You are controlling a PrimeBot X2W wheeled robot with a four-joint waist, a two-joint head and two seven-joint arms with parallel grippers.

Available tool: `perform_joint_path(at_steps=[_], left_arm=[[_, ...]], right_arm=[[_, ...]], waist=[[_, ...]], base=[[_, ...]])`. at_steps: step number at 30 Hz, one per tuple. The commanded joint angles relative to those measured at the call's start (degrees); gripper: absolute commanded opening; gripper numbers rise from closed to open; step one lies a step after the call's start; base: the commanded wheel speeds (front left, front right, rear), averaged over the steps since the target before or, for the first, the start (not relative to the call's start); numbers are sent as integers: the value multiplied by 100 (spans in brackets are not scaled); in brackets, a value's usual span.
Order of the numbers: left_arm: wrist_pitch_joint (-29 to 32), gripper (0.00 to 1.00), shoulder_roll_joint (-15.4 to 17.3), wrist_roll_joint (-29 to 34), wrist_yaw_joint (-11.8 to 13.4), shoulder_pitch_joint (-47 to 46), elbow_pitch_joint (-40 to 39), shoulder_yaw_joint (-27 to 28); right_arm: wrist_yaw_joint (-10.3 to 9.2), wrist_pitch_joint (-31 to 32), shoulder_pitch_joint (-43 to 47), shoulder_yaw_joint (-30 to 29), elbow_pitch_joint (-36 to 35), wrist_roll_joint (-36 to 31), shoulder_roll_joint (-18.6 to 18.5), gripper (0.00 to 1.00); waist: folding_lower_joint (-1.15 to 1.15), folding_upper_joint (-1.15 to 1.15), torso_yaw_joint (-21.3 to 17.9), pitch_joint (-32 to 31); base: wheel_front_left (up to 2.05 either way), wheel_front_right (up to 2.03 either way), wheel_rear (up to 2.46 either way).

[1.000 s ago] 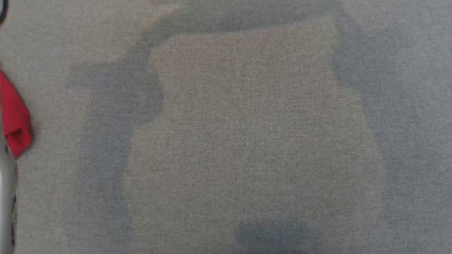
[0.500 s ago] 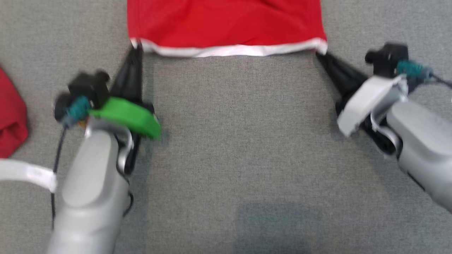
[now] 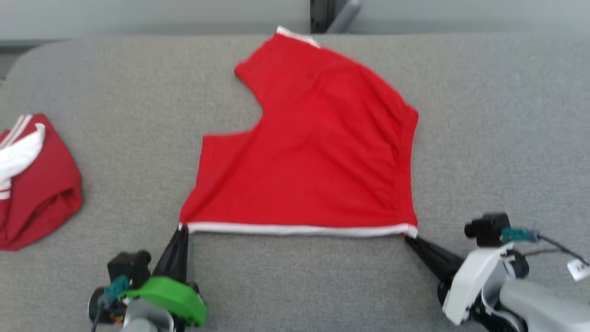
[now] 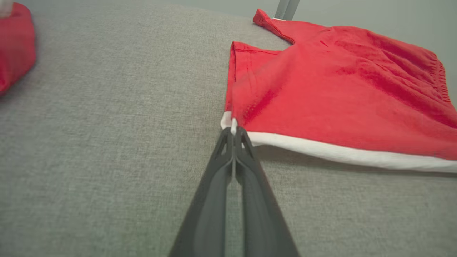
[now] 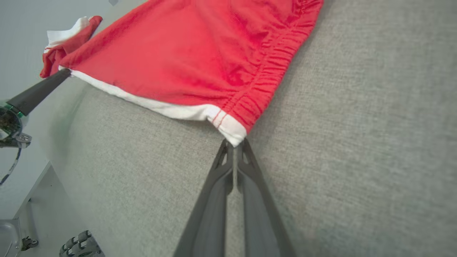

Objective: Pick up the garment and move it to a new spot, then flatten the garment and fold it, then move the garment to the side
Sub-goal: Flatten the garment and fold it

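The garment (image 3: 313, 152) has come down onto the table (image 3: 498, 115).

The garment (image 3: 309, 152) is bright red and plain all over, with a white band along its near edge. In the right wrist view that band carries what look like two thin red stitch lines by the corner. The worktop (image 3: 484, 138) is mid grey with a fine flecked weave. A second cloth (image 3: 41, 193) is red too, with white stripes and a white patch. The left gripper (image 3: 182, 228) has black jaws and a vivid green housing; the right gripper (image 3: 408, 238) has black jaws and a white housing.
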Motion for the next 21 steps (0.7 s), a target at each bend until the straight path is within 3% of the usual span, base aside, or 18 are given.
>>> perform_joint_path(at_steps=[1, 8, 15, 21], left_arm=[[-2, 0, 53, -8, -9, 234, -20, 31], [-3, 0, 153, -12, -2, 1158, -195, 257], [-3, 0, -40, -46, 1, 1897, -293, 639], [-4, 0, -96, 40, 1, 1834, -608, 646]], right_arm=[[-3, 2, 271, -34, -36, 76, -23, 0], [-3, 1, 1223, 27, -412, 278, -244, 0], [-4, 1, 1964, 405, -754, 574, -414, 0], [-3, 1, 2014, 376, -945, 861, -442, 0]], waist=[[0, 50, 62, -912], [0, 50, 78, -1361], [0, 50, 47, -1463], [0, 50, -27, -1307]], base=[[0, 0, 0], [0, 0, 0], [0, 0, 0], [0, 0, 0]])
